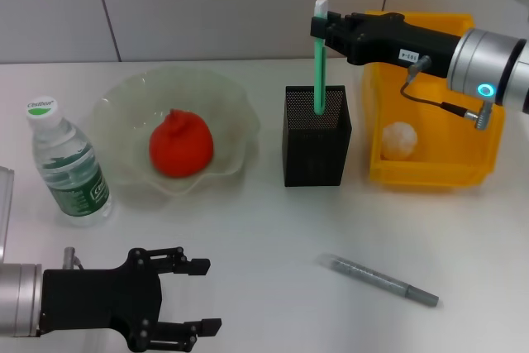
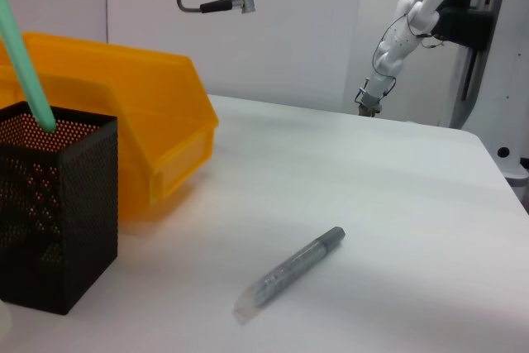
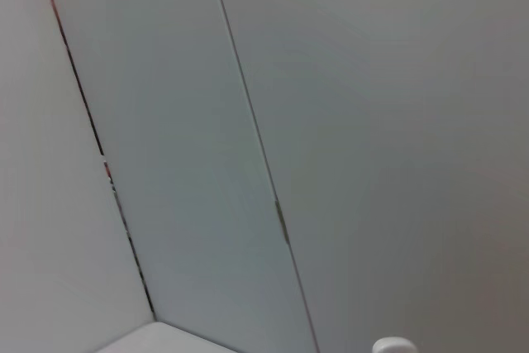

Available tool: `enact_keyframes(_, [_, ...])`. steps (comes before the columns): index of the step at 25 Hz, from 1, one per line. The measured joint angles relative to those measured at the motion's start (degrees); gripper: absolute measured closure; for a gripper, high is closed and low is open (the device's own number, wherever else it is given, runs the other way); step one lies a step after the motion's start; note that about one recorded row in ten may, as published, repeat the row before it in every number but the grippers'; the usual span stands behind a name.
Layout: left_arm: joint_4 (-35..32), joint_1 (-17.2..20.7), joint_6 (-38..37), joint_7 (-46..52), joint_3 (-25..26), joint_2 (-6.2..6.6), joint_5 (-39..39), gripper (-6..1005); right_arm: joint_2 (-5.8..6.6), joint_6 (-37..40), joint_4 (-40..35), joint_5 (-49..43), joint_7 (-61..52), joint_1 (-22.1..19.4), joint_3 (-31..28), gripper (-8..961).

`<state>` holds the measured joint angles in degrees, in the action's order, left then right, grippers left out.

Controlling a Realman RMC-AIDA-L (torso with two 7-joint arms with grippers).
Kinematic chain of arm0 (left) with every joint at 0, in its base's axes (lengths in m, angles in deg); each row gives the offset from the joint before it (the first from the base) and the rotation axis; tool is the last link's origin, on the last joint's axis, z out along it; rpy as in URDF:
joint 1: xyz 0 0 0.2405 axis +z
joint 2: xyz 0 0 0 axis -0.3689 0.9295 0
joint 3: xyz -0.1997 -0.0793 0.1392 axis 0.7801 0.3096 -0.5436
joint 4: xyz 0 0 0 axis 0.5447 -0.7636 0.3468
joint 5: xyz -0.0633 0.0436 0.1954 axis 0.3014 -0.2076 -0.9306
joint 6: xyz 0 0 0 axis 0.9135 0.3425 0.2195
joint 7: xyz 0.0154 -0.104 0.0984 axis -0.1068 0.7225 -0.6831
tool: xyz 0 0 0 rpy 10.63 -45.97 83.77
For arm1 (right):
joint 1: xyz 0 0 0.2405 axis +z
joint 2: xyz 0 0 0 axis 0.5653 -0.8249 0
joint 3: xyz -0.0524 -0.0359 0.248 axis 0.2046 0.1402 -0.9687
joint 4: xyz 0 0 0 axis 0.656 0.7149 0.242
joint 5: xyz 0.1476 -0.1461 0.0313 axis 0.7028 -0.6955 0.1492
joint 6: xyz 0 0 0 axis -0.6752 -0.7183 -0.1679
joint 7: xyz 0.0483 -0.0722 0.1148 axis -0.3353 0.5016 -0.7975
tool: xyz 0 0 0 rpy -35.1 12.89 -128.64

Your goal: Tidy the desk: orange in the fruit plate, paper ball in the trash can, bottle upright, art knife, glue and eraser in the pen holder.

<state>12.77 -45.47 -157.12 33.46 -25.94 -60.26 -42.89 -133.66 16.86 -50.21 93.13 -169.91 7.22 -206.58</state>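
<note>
My right gripper [image 1: 324, 31] is shut on the top of a green stick with a white cap [image 1: 319, 64]. The stick hangs upright with its lower end inside the black mesh pen holder [image 1: 316, 142]. The holder [image 2: 50, 212] and the stick [image 2: 25, 64] also show in the left wrist view. A grey pen-like tool [image 1: 382, 279] lies on the table in front of the holder, also in the left wrist view [image 2: 293, 270]. The orange [image 1: 181, 145] sits in the clear fruit plate [image 1: 231, 97]. The paper ball [image 1: 400, 139] lies in the yellow bin [image 1: 430, 173]. The bottle [image 1: 69, 164] stands upright. My left gripper [image 1: 202, 296] is open and empty at the front left. No eraser shows.
The yellow bin [image 2: 140, 113] stands right beside the pen holder. The white table ends at a wall behind. The right wrist view shows only wall panels and the stick's white cap [image 3: 393, 345].
</note>
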Motion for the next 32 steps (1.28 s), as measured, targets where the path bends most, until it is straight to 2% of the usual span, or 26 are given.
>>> enact_keyframes(17, [0.0,0.1,0.0,0.4,0.2,-0.03,0.3,215,0.1,-4.4,-0.6,-0.1,2.0,-0.1,5.9,716])
enact_keyframes(24, [0.0,0.0,0.1,0.5,0.2,0.03,0.3,215,0.07,-4.2,1.1,0.1,2.1,-1.3,6.5,584])
enact_keyframes(28, [0.0,0.0,0.3,0.5,0.2,0.03,0.3,215,0.07,-0.5,3.0,3.3,0.3,-2.6,6.3,509])
enact_keyframes(30, [0.2,0.1,0.3,0.5,0.2,0.01,0.4,215,0.41,3.7,3.5,6.9,-1.7,-3.5,6.0,361])
enact_keyframes(31, [0.2,0.1,0.3,0.5,0.2,0.0,0.4,215,0.79,8.0,4.9,9.4,-4.5,-4.7,6.0,287])
enact_keyframes(32, [0.2,0.1,0.3,0.5,0.2,0.0,0.4,215,0.79,8.0,4.9,9.4,-4.5,-4.7,6.0,282])
